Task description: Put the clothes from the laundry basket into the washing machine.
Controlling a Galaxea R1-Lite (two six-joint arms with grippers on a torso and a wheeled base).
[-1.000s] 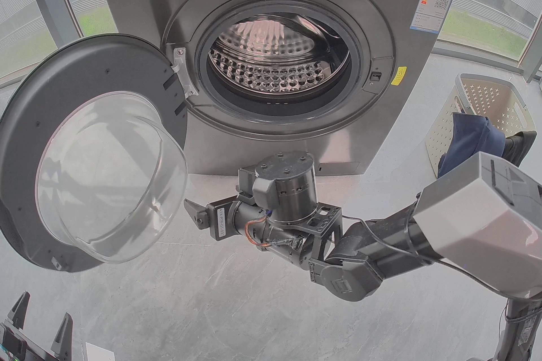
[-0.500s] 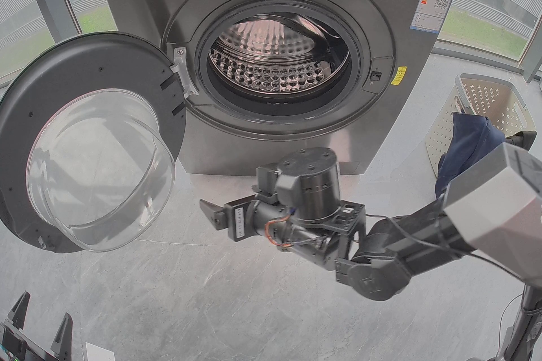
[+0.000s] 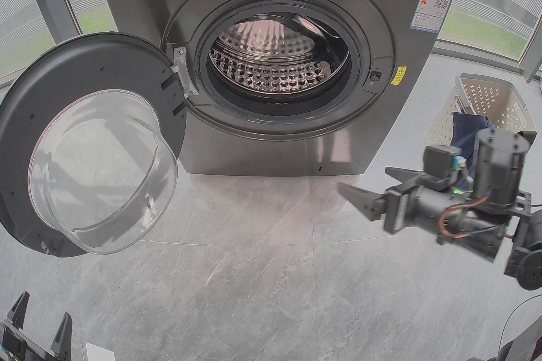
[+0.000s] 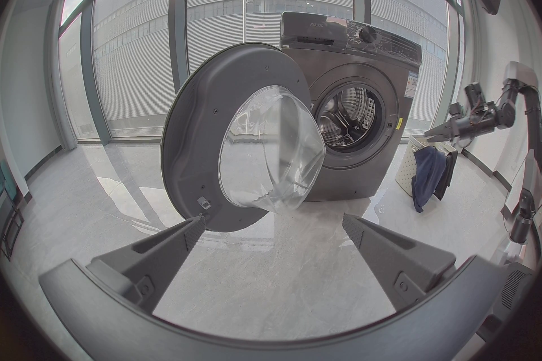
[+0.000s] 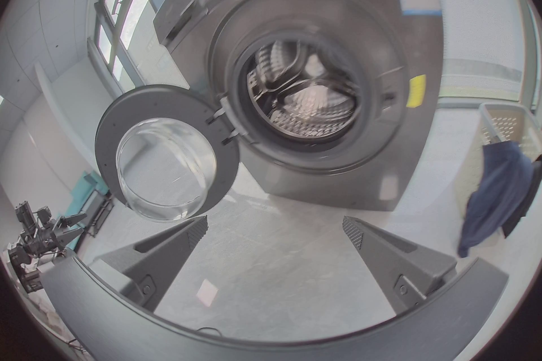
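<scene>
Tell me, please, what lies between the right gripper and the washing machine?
Only bare floor: in the head view, the open right gripper hangs apart from the washing machine, with nothing standing between them.

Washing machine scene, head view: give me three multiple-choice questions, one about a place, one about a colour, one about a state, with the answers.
1. Where is the laundry basket?
A) on the floor, to the robot's right of the washing machine
B) on top of the machine
C) on a shelf

2. What colour is the cloth hanging over the basket's wall?
A) red
B) dark blue
C) yellow

3. How is the machine's door?
A) shut
B) swung wide open
C) taken off its hinge

Answers:
1 A, the basket stands on the floor beside the machine.
2 B, the draped cloth is dark blue.
3 B, the door hangs out to the left, leaving the drum in view.
</scene>
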